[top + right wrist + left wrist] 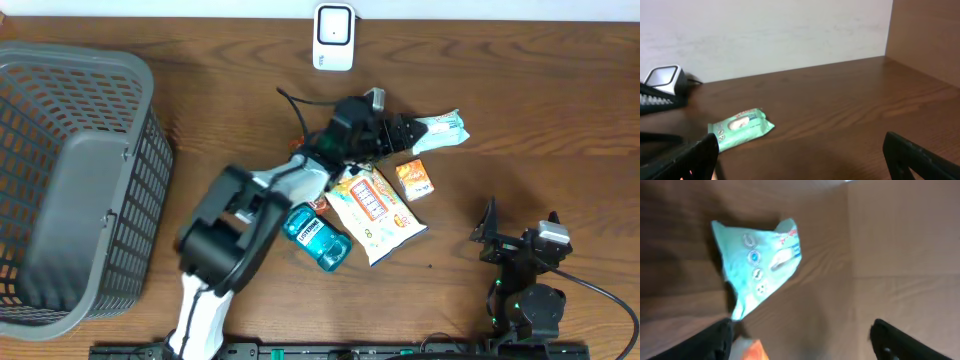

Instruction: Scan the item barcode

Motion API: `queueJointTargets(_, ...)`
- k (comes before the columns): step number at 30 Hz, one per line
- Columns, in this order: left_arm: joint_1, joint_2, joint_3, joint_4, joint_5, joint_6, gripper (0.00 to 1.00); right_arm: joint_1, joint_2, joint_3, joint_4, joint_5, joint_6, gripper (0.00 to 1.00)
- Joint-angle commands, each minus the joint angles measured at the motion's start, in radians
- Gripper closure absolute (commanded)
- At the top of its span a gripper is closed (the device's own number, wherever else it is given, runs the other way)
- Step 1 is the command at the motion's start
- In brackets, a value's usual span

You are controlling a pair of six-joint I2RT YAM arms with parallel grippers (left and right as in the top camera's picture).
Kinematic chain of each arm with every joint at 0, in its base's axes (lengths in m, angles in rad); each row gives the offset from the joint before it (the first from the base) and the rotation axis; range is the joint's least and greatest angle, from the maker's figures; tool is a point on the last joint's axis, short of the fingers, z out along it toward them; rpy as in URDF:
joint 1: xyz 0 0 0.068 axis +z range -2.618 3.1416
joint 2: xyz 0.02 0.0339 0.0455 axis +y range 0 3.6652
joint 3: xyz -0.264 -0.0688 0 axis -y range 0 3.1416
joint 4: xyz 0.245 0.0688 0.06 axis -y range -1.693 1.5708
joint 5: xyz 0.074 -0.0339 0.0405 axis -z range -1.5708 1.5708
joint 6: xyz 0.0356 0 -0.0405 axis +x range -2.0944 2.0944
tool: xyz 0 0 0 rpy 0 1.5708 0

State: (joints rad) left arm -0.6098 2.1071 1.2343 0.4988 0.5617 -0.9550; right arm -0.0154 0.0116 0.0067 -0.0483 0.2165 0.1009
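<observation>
Left gripper [410,131]: wipes pack [443,128] just ahead.

The blue bottle [318,237] is showing the word Listerine. The words on the snack bag [378,212] and the green pack [760,265] are looking too blurry to read.

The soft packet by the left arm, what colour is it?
The packet is pale mint green with small round symbols; the left wrist view shows it best.
</observation>
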Motion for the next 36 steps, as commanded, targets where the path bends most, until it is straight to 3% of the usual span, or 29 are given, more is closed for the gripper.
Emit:
queueJointTargets(1,0.003,-0.195,0.012,-0.176,-0.127,0.248,0.06,-0.003,-0.005,-0.001,-0.005,0.002,-0.009,0.01)
queueJointTargets(6,0.007,-0.434,0.012,-0.447,-0.310,0.426,0.00,-0.003,-0.005,-0.001,-0.005,0.002,-0.009,0.01)
queueJointTargets(16,0.135,-0.843,0.012,-0.823,-0.526,0.652,0.02,-0.003,-0.005,-0.001,-0.005,0.002,-0.009,0.01)
queueJointTargets(22,0.268,-0.987,0.012,-0.869,-0.526,0.735,0.02,-0.003,-0.005,-0.001,-0.005,0.002,-0.009,0.01)
queueJointTargets(36,0.515,-1.078,0.012,-0.906,-0.518,0.746,0.02,-0.003,-0.005,-0.001,-0.005,0.002,-0.009,0.01)
